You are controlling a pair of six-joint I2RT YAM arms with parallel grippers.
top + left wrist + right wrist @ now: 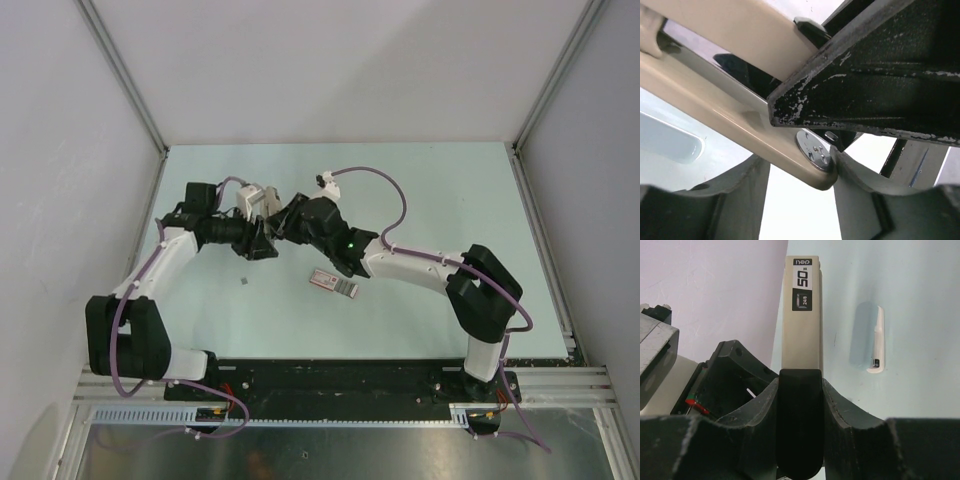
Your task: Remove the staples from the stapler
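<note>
Right hand (799,407) is clamped on the stapler (801,332), holding it over the tabletop (450,200); left hand (797,192) straddles its front end, grip unclear. A small grey strip, likely staples, lies on the table, so I'd say the unloading has begun.

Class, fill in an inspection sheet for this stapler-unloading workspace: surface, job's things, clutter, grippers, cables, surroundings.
Surface: pale green table, no spills seen.
Job's things: stapler hinged open between both grippers; small grey strip, likely staples, loose on the table.
Clutter: pink-and-white box lying flat.
Grippers: right gripper shut on the stapler's black end; left gripper flanks its beige base, grip unclear.
Cables: purple cable loops over the right arm; another runs along the left arm.
Surroundings: white walls, aluminium frame.
</note>
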